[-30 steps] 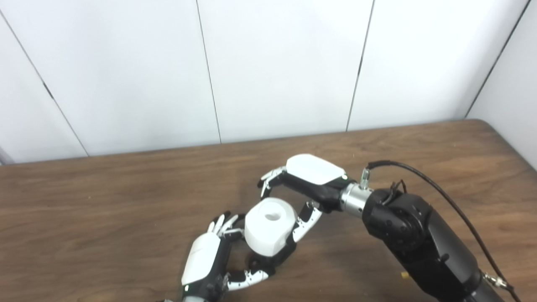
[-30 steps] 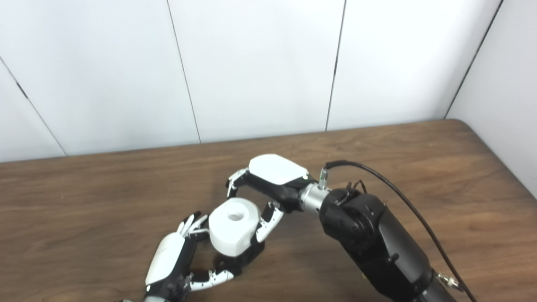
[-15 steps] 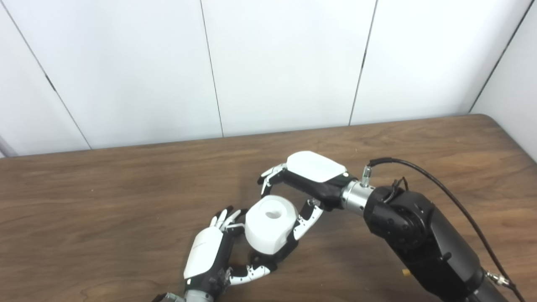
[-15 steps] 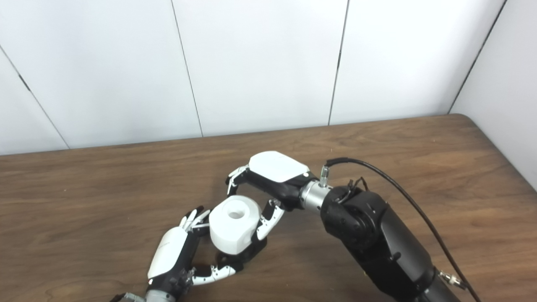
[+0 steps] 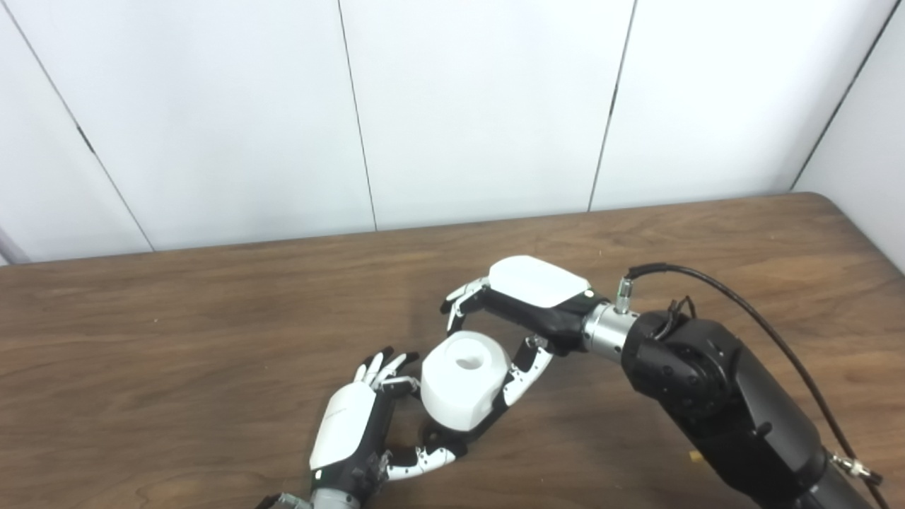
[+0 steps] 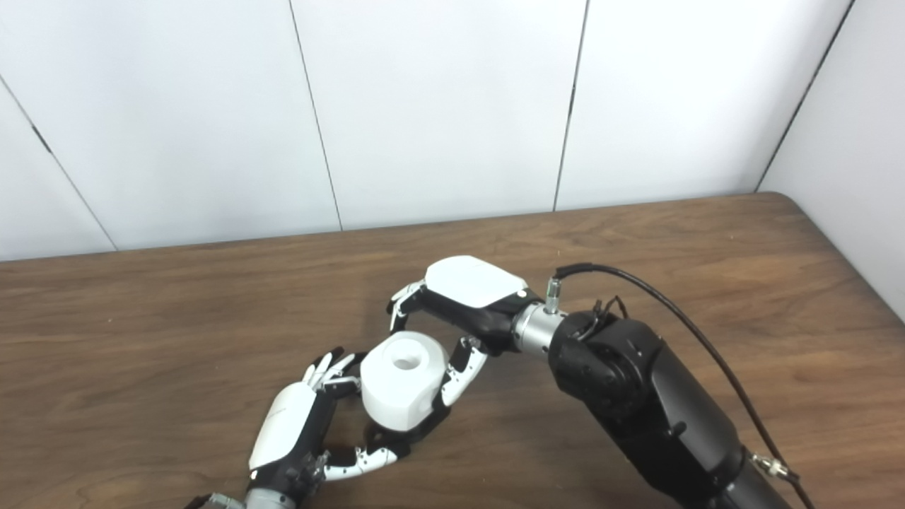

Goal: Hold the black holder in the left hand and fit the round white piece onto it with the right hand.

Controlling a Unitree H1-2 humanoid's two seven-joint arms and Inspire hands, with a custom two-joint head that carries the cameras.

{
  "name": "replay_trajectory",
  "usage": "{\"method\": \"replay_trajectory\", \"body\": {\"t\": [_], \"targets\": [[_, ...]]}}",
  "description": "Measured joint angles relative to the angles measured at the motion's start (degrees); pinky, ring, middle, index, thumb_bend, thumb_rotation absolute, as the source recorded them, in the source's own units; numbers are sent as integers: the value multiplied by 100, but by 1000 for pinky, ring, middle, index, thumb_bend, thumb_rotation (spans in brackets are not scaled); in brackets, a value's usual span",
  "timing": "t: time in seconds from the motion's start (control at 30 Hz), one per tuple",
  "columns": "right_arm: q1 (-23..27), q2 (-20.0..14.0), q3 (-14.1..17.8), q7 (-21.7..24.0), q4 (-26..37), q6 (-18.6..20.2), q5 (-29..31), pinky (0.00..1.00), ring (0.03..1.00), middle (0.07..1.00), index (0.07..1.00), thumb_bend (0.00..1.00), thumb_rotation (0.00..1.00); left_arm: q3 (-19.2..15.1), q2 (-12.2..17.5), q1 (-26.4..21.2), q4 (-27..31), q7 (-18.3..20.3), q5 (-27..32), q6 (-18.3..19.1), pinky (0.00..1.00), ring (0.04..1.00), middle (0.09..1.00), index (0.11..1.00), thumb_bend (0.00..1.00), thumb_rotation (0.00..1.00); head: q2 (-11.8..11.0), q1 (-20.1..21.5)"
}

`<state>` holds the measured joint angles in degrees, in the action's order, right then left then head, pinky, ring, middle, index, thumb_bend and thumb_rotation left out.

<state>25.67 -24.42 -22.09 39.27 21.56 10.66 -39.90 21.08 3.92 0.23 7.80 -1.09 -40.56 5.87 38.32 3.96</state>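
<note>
The round white piece (image 5: pixel 463 382), a stubby cylinder with a hole in its top, sits over the black holder (image 5: pixel 444 437), of which only a dark part shows beneath it. My left hand (image 5: pixel 350 431) reaches up from the bottom edge and is shut on the black holder, fingers behind it and thumb in front. My right hand (image 5: pixel 530 297) comes in from the right and is shut on the white piece, fingers curled over its far side and thumb pressed against its right side. How the two parts join is hidden.
The brown wooden table (image 5: pixel 177 339) runs back to white wall panels (image 5: pixel 481 106). Its right corner (image 5: pixel 834 212) lies near the side wall. A black cable (image 5: pixel 749 318) loops above my right forearm (image 5: pixel 721 403), which fills the lower right.
The camera shifted slightly early on. Since then my right hand and the white piece have edged a little to the right. My left hand has stayed put.
</note>
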Motion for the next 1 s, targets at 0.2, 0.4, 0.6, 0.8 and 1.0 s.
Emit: {"method": "replay_trajectory", "body": {"t": [0.2, 0.4, 0.6, 0.8, 1.0], "targets": [[-12, -91, 24, 141, -1, 4, -7, 858, 845, 813, 483, 494, 134, -3, -7, 1, 0, -1, 39, -2, 1000, 1000, 909, 479, 520, 44, -26, 96], [-12, -93, 53, 143, -1, 0, -8, 855, 843, 807, 482, 493, 134, -2, -6, 1, 0, 0, 43, -9, 1000, 1000, 907, 479, 520, 44, -26, 105], [-13, -93, 58, 143, -2, -3, 7, 859, 846, 813, 484, 494, 134, -4, -8, 1, 0, -1, 48, -8, 1000, 1000, 907, 479, 520, 44, -26, 97], [-27, -77, 56, 142, -2, 1, 2, 860, 850, 814, 488, 497, 137, -3, -8, 1, 0, -3, 54, -8, 1000, 1000, 908, 479, 520, 44, -44, 88], [-92, -19, 104, 156, -2, 171, 48, 920, 902, 872, 644, 883, 364, -3, -8, 1, -1, -7, 53, -8, 1000, 1000, 906, 479, 520, 44, -53, 88]]}}
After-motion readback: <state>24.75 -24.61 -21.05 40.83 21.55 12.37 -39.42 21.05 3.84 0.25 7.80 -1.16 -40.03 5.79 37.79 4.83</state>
